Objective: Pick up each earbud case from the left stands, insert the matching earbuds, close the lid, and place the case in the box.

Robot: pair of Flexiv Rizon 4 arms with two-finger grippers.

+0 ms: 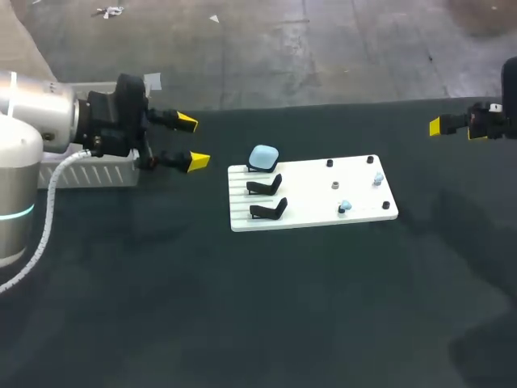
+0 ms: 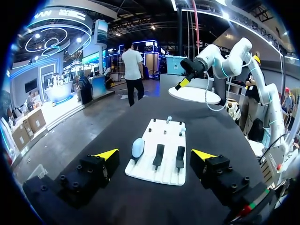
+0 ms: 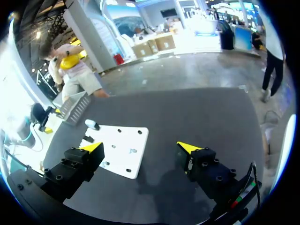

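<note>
Step in hand looked like the approach to pick the case. The left gripper [image 1: 192,141] sat left of centre in the head view, fingers spread wide and holding nothing. The right gripper [image 3: 140,147] was off at the upper right edge, likewise spread and empty. The pale-blue rounded earbud case [image 1: 263,157] stood on the topmost stand of the flat white board [image 1: 311,182] at frame centre (the two black stands [image 1: 265,186] below it were bare; couldn't tell the lid state). Next move: line the fingers up across the case, pinch it and lift it clear. The small pale-blue earbuds [image 1: 344,207] sat at the board's right end.
</note>
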